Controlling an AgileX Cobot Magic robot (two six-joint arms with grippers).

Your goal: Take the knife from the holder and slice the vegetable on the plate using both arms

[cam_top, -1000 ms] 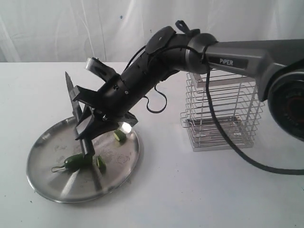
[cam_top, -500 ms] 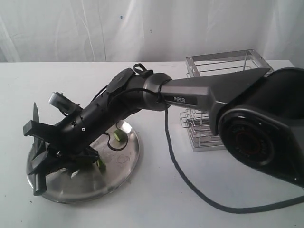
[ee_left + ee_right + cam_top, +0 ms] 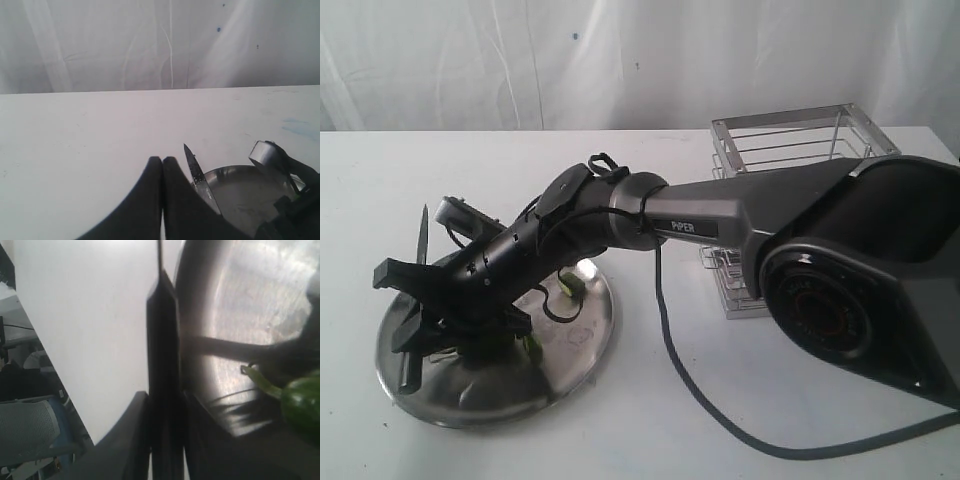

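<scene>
My right gripper (image 3: 415,310) hangs low over the left side of the steel plate (image 3: 570,350), shut on the knife's black handle (image 3: 162,355). The dark blade (image 3: 423,235) points upward. In the right wrist view the green vegetable (image 3: 300,395) with its thin stem lies on the plate (image 3: 240,300) just beside the gripper (image 3: 164,395). Cut green pieces (image 3: 571,285) lie further right on the plate. My left gripper (image 3: 162,159) is shut with nothing in it, apart from the blade (image 3: 196,170) and the plate rim (image 3: 230,172). It does not show in the exterior view.
The wire holder (image 3: 790,150) stands behind the right arm's big PiPER link (image 3: 750,225), right of the plate. A black cable (image 3: 680,370) trails across the white table in front. White cloth hangs behind the table.
The right arm has swung left and down with the knife, from above the plate's middle to its left side. The pod is now partly hidden under the gripper in the exterior view.
</scene>
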